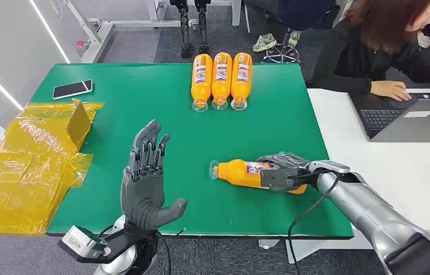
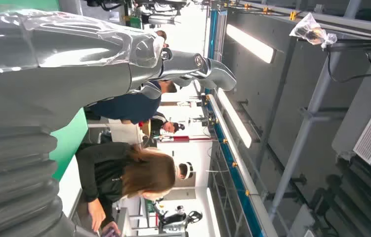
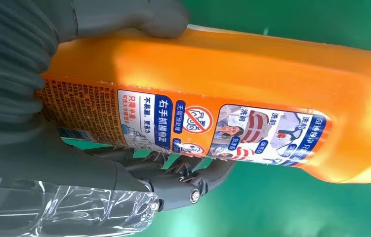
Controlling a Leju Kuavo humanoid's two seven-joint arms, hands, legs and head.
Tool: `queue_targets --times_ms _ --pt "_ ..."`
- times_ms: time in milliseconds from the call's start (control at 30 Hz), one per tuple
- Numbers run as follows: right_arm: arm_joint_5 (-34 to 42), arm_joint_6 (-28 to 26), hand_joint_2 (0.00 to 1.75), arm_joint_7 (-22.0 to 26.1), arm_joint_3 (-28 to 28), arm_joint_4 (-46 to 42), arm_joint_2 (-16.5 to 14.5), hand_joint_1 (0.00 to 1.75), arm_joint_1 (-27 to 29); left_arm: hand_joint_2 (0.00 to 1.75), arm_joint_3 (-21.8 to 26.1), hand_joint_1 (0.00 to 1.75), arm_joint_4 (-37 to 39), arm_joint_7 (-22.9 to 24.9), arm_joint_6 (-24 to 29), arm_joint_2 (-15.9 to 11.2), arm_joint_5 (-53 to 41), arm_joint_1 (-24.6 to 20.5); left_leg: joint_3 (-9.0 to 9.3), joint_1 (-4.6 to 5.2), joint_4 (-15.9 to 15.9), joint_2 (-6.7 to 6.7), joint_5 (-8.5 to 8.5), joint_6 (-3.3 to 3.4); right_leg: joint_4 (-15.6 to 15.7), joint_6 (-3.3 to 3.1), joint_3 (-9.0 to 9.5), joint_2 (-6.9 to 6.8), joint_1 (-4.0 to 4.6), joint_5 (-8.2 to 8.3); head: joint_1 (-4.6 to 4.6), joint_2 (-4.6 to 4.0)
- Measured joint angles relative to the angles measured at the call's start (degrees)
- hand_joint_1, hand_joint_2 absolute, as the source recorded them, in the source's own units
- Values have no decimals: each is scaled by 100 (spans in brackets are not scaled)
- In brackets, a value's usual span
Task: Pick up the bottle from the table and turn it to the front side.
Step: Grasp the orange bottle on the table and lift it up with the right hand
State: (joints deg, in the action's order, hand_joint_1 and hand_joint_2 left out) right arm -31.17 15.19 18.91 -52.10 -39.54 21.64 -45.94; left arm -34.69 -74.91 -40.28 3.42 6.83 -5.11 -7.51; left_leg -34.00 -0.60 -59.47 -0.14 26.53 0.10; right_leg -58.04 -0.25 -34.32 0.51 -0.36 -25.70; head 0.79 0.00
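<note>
- Left hand [image 1: 146, 186] hovers upright over the near edge of the green tabletop [image 1: 144, 97], holding nothing, fingers [image 1: 148, 150] straight and slightly apart.
- Right hand [image 1: 284, 171] grips the orange bottle [image 1: 241, 171], fingers wrapped round its labelled body.
- Bottle lies on its side, right of the left hand, at the tabletop.
- Three more bottles [image 1: 221, 79] lie beyond it.

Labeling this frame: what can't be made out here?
- Bottle base end: head view, covered by the right hand.
- Bottle's underside: facing the green table.
- Label small print: right wrist view, too fine to read.
- Left hand fingertips: left wrist view, cover blocks them.
</note>
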Motion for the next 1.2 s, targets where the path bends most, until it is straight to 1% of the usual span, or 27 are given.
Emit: queue_targets --times_ms 67,133,167,300,367,500,633,767,833,967,1200 --pt "-90 -439 175 -143 -15 -205 48 175 64 175 1 0 -18 0 17 -8 -17 23 -4 0 0 -3 0 0 0 0 -3 -2 0 0 0 0" --pt "-206 -1158 175 -415 -22 -664 158 175 204 175 5 0 -56 0 38 -29 -55 75 -8 0 0 -7 0 0 -1 0 -6 -5 0 -2 0 0" --pt "-243 -1411 175 -538 -5 -918 220 175 286 175 10 0 -74 0 40 -40 -76 102 -10 0 1 -8 0 0 -1 0 -8 -6 0 -2 2 0" --pt "-615 -2158 175 -946 189 -1976 387 175 726 175 26 0 -116 0 22 -52 -157 167 -20 -1 2 -11 1 0 0 1 -18 -8 1 -6 1 0" --pt "-891 -2402 175 -1142 390 -2589 428 175 1024 175 44 0 -120 0 -23 -50 -205 179 -28 -1 3 -13 1 -1 -1 0 -26 -11 1 -7 1 0" --pt "-1191 -2570 175 -1352 825 -3667 502 175 1564 175 70 0 -121 0 -120 -43 -266 186 -37 -1 4 -17 2 -2 0 1 -32 -15 1 -9 1 0" --pt "-1439 -2747 175 -1321 1177 -4470 538 175 2020 175 103 0 -119 0 -169 -31 -310 193 -38 0 5 -17 2 -2 0 1 -33 -16 0 -9 1 0" --pt "-1819 -2837 175 -1291 1401 -5078 502 175 2428 175 151 0 -109 0 -220 9 -309 195 -39 0 5 -18 3 -1 0 1 -32 -17 0 -10 1 0" --pt "-2087 -2826 175 -1303 1489 -5317 404 175 2663 175 192 0 -78 0 -235 56 -303 195 -39 0 5 -18 4 -1 0 1 -32 -18 0 -10 1 0" --pt "-2515 -2813 175 -1303 1645 -5613 103 175 3108 175 275 0 20 0 -245 152 -280 194 -39 -1 7 -17 4 -1 -1 -1 -33 -17 1 -12 0 0" --pt "-2583 -2831 175 -1015 1838 -5743 -502 175 3526 175 478 0 237 0 -269 285 -132 160 -38 -2 8 -15 3 -2 -2 -2 -33 -16 1 -13 1 0"
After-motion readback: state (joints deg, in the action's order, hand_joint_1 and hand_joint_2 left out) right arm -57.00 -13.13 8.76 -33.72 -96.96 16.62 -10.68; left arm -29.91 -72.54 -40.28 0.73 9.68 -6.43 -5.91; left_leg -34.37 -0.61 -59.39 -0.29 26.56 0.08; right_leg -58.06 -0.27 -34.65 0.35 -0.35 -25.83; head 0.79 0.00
